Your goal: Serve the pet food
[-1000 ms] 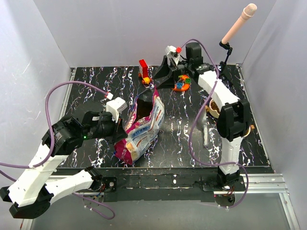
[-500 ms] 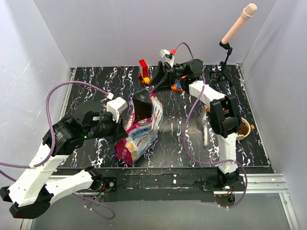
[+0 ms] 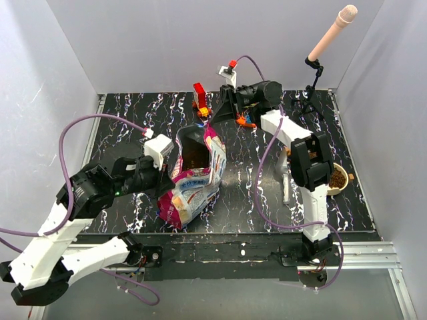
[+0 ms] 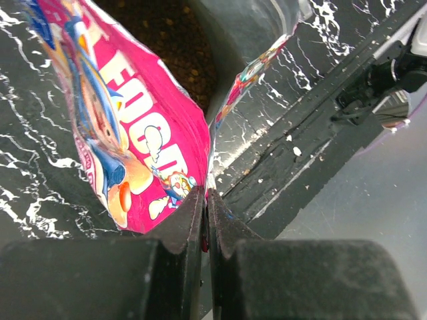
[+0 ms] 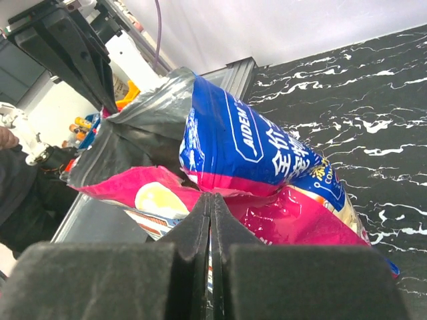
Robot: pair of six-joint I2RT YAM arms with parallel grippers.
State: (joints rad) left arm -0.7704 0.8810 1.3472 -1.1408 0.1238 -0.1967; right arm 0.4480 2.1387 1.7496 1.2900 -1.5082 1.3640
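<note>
Pet food (image 4: 177, 40) lies inside bag (image 3: 197, 183) pinched by both arms' fingers (image 4: 179, 233).

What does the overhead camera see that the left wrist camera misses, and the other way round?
Only overhead: a bowl holding kibble, toy blocks, the right gripper pinching the top of the bag. Only left wrist: the left gripper clamped on the bag's edge, close up. Both: the open bag with kibble inside.

Black, white-veined counter (image 3: 120, 127) — a pink printed bag (image 3: 193, 190) stands at its middle, a bowl (image 3: 340, 191) of brown kibble (image 3: 338, 179) near the right edge, coloured toy blocks (image 3: 199, 93) far back.
</note>
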